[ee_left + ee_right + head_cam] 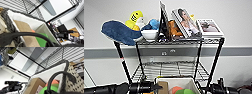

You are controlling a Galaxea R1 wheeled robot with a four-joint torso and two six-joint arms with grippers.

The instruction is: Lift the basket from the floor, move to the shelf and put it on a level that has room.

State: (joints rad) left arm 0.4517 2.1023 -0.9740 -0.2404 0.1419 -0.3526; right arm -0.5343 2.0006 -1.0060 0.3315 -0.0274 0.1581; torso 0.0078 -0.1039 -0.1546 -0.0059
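The basket [180,81] hangs in front of the shelf [215,59], its white lining showing between my two arms. Inside lie a brown box [163,87], an orange thing [176,89] and a green thing [185,91]. My left gripper [155,87] is shut on the basket's left end and my right gripper [206,89] on its right end. Just beyond the rim lies the level [169,69], a bare wire grid. The left wrist view shows the basket's lining [28,21] and rope rim [7,21]. The right wrist view shows the lining [50,73] and speckled weave [73,82].
The top tier [179,41] carries a blue whale plush [119,31], a yellow plush [135,18], a white bowl [149,34] and propped books [186,23]. A white wall with a grey band [104,52] stands right behind the rack.
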